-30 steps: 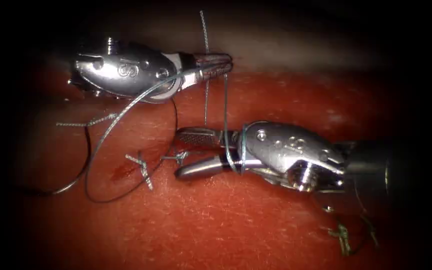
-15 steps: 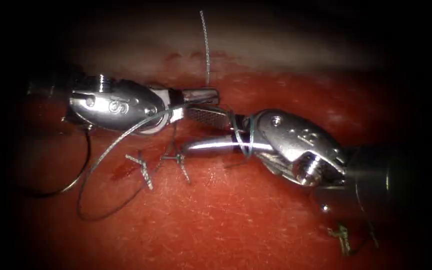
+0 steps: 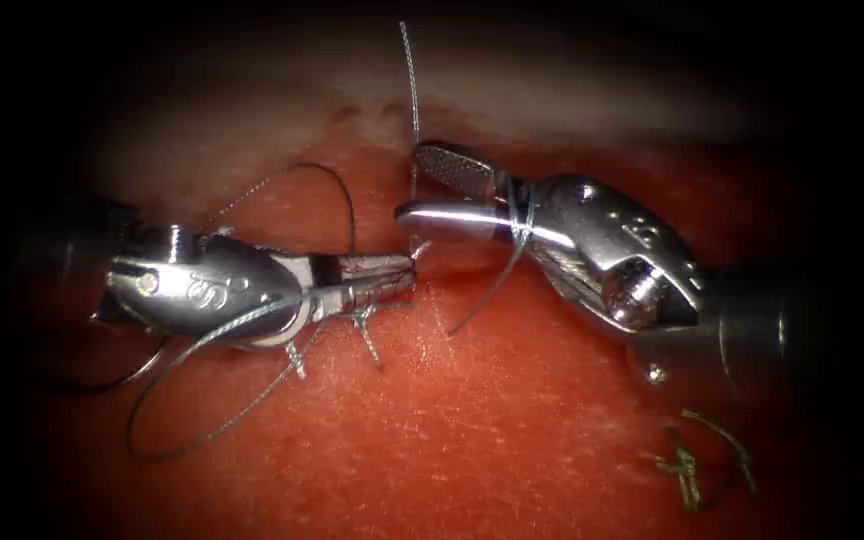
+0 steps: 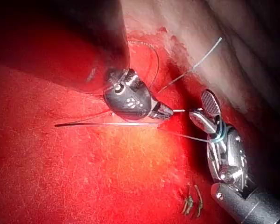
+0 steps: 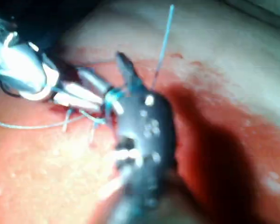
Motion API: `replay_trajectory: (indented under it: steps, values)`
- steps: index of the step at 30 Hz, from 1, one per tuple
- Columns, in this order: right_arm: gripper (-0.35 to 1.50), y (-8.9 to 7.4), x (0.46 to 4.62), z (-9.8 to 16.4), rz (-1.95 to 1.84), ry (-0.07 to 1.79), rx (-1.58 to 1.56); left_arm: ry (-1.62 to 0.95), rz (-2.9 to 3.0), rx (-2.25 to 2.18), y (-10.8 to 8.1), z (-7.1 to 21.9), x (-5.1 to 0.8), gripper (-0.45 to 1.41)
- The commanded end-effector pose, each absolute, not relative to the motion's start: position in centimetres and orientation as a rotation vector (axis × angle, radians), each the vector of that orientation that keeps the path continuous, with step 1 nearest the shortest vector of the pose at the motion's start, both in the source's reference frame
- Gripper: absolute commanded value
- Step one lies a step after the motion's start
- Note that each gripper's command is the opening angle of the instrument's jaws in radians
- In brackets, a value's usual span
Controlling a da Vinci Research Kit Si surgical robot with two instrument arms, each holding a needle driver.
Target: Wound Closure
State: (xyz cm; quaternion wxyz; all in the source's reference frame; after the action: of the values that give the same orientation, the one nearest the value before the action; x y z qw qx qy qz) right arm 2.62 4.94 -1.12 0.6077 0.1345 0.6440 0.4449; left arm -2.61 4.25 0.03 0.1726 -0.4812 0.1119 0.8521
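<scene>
Knot-tying is in hand. The thin grey-green thread (image 3: 414,95) is pinched in the closed steel left tool (image 3: 392,275) beside the knotted stitches (image 3: 362,325) on the red tissue (image 3: 472,430). Thread is wrapped round the steel right tool (image 3: 417,185), jaws parted and empty. Where the curved needle lies cannot be told. Grasping the free thread tail with the right tool is judged needed next.

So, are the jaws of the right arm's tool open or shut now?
Open. The right tool shows two jaws spread apart, with thread looped around them near the hinge and a free strand running between the tips.

Surgical practice bench — pork-belly tissue (image 3: 472,430); stray cut thread ends (image 3: 687,470).
</scene>
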Motion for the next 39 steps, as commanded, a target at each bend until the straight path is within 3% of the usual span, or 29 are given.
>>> replay_trajectory:
  steps: [1, 17, 20, 22, 25, 30, 39]
  values:
    - [0.43, 4.97, 2.69, -1.04, 1.041, 1.487, 0.296, 0.312, 2.415, -1.368, 4.2, 0.06, -2.64, -0.35]
    - [0.46, 5.36, 2.72, -0.8, 1.107, 1.35, 0.199, 0.306, 2.397, -1.347, 4.29, -0.19, -2.64, -0.35]
    - [0.54, 5.39, 2.73, -0.73, 1.116, 1.302, 0.181, 0.308, 2.396, -1.344, 4.32, -0.18, -2.64, -0.35]
    - [0.75, 5.39, 2.76, -0.69, 1.13, 1.258, 0.158, 0.309, 2.396, -1.343, 4.34, -0.17, -2.65, -0.35]
    - [0.88, 5.43, 2.83, -0.64, 1.153, 1.219, 0.137, 0.312, 2.395, -1.339, 4.38, -0.15, -2.64, -0.35]
    - [1.01, 5.5, 2.9, -0.52, 1.197, 1.149, 0.112, 0.311, 2.392, -1.331, 4.45, -0.12, -2.63, -0.35]
    - [1.1, 5.45, 2.95, -0.16, 1.329, 1.062, 0.142, 0.31, 2.39, -1.324, 4.49, -0.08, -2.61, -0.35]
